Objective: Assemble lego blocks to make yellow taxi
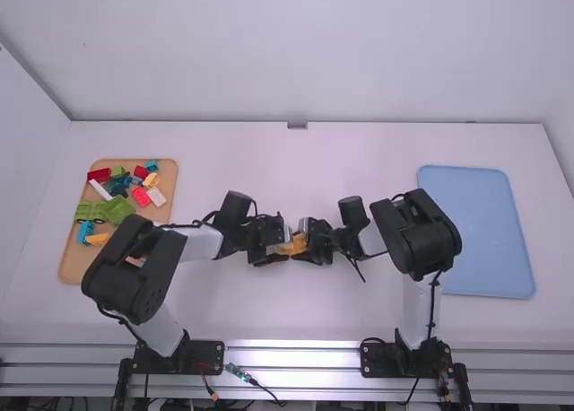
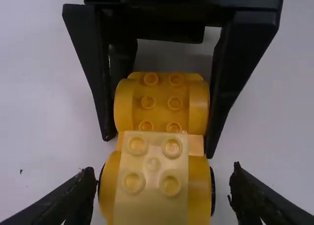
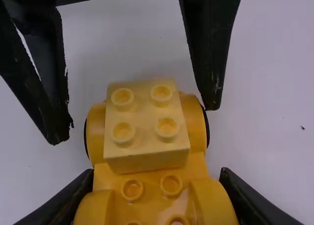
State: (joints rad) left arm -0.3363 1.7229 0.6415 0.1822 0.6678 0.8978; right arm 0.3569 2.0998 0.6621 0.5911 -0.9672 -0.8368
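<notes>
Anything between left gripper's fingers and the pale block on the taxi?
Yes: the yellow base's rounded fenders flank the pale block, inside the left gripper's open fingers. Right gripper grips the base's other end, outside that gap.

White table [image 1: 296,160] with tan tray [image 1: 75,266], blue tray [image 1: 480,231]

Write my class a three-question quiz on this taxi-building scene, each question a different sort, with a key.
1. Multiple choice: What grips the yellow car body?
a) left end effector
b) right end effector
c) both
2. True or false: The pale block sits on top of the yellow car body.
3. Fill in the blank, left or right, from the robot's own side: The loose blocks lie in the brown tray at the table's ____ side.

Key: 1 b; 2 true; 3 left.
</notes>
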